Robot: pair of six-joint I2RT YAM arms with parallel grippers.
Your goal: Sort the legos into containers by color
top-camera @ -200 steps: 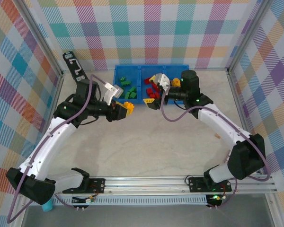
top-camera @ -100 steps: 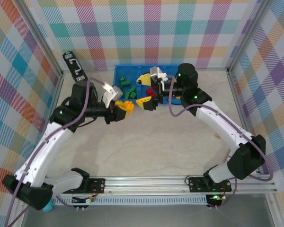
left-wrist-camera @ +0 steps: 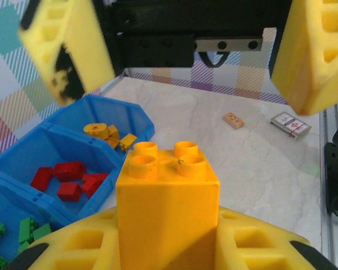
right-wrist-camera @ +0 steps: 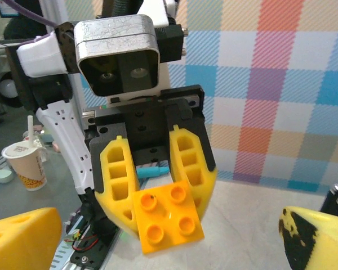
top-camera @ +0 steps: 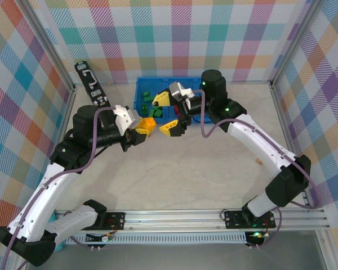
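My left gripper (top-camera: 142, 129) is shut on a yellow-orange lego (top-camera: 149, 121), held above the table in front of the blue tray (top-camera: 152, 80). The left wrist view shows that brick (left-wrist-camera: 168, 197) studs-up between my yellow fingers (left-wrist-camera: 73, 244). My right gripper (top-camera: 166, 114) stands open, facing the left one, its fingertips (right-wrist-camera: 22, 236) wide on either side of the brick (right-wrist-camera: 169, 216) without touching it. The containers hold yellow legos (left-wrist-camera: 107, 134), red legos (left-wrist-camera: 67, 180) and green legos (left-wrist-camera: 17, 233), each color in its own compartment.
A tan tile (left-wrist-camera: 234, 119) and a small printed card (left-wrist-camera: 291, 124) lie on the table to the right. A black bracket (top-camera: 90, 79) leans at the back left corner. Metal frame rails (top-camera: 186, 216) border the near edge and sides.
My right gripper has risen and moved slightly left, and now faces the left gripper with its jaws wide. The left gripper has lifted the yellow-orange lego slightly back and left.
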